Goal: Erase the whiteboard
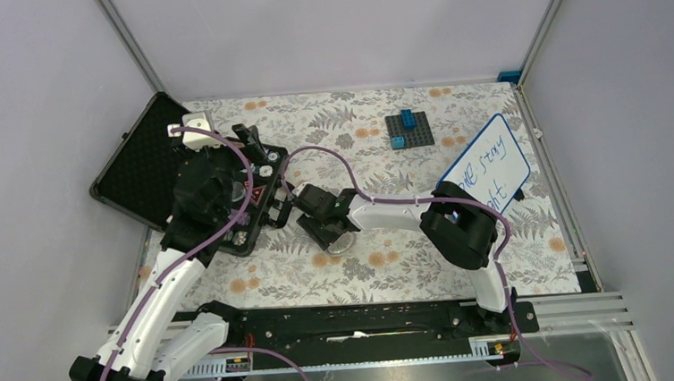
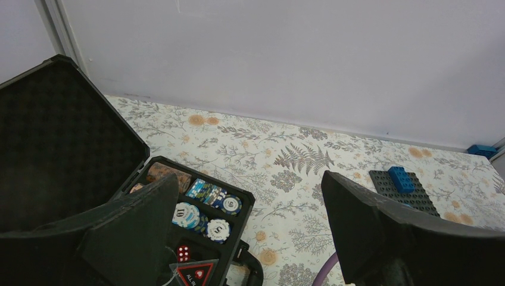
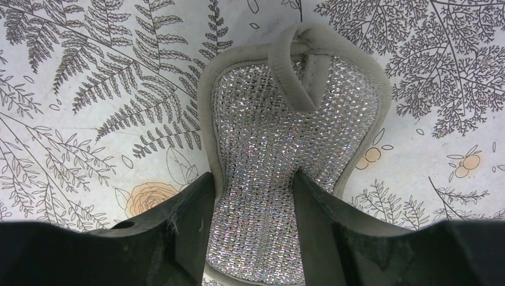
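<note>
The whiteboard (image 1: 486, 168), white with a thin blue frame and blue handwriting, lies at an angle at the right of the table. My right gripper (image 1: 340, 239) is far left of it, at mid-table. In the right wrist view the right gripper (image 3: 253, 187) is part open over a silver sparkly pad (image 3: 280, 119) with a grey rim and loop; the pad rests on the floral cloth. My left gripper (image 1: 248, 147) is open and empty above the black chip case; its wrist view shows the left gripper (image 2: 250, 190) with wide-apart jaws.
An open black case (image 1: 139, 168) with poker chips (image 2: 208, 205) and a red die sits at the left. A dark grey studded plate (image 1: 410, 132) with blue bricks lies at the back, also in the left wrist view (image 2: 411, 193). Metal frame rails border the right side.
</note>
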Tool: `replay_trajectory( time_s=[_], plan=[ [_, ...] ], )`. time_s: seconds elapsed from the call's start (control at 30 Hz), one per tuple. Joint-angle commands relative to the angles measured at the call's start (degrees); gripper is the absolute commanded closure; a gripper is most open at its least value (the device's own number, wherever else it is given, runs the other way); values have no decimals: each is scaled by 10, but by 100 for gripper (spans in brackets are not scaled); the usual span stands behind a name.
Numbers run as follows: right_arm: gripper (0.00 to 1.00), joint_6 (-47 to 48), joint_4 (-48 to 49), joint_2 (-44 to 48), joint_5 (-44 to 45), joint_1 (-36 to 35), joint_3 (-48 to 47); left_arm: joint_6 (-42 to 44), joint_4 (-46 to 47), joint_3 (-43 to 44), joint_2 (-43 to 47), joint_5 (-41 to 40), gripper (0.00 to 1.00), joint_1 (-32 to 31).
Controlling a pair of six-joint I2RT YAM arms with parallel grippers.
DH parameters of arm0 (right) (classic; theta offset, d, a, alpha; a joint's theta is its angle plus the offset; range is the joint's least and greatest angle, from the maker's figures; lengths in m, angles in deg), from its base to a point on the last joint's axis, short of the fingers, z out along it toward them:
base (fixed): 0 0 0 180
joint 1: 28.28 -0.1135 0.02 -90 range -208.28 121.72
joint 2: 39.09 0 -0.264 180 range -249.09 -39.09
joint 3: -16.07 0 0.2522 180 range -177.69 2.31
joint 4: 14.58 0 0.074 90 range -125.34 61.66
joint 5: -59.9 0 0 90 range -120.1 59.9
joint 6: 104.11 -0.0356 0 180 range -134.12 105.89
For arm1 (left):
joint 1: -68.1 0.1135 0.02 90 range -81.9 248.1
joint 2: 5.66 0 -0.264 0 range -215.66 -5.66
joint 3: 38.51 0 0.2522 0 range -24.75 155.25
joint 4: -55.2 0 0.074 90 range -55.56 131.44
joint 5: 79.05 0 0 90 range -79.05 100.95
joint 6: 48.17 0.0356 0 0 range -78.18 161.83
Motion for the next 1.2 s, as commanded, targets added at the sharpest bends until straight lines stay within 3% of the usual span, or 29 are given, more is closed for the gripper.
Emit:
replay_trajectory(
  time_s=[0.0, 0.07, 0.2, 0.27, 0.3, 0.43, 0.53, 0.67, 0.73, 0.87, 1.03, 1.17],
  plan=[
    [59, -18, 9, -34, 28, -3, 12, -2, 21, 2, 9, 6, 1, -2],
    [67, -21, 14, -27, 32, -3, 15, -2, 21, 2, 9, 7, 1, -2],
    [93, -29, 18, -8, 48, -3, 17, -2, 21, 2, 10, 7, 1, -2],
    [94, -31, 18, 3, 47, -3, 18, -1, 21, 2, 11, 7, 1, -2],
    [91, -31, 18, 9, 44, -3, 17, -1, 21, 3, 10, 7, 1, -2],
    [52, -34, 14, 27, 37, -4, 16, -1, 21, 3, 12, 8, 1, -2],
    [36, -35, 7, 39, 29, -8, 8, 0, 21, 3, 14, 8, 1, -3],
    [24, -40, -3, 21, 34, -12, -8, 0, 20, 3, 14, 8, 1, -3],
    [23, -46, -5, 1, 47, -13, -8, 0, 21, 3, 14, 7, 1, -2],
    [34, -56, -5, -36, 76, -13, -1, 1, 20, 3, 14, 6, 1, -3],
    [65, -60, -2, -23, 70, -13, 5, 1, 21, 3, 12, 5, 1, -3],
    [83, -51, 0, 29, 70, -13, 6, 2, 20, 3, 9, 8, 1, -3]
  ],
)
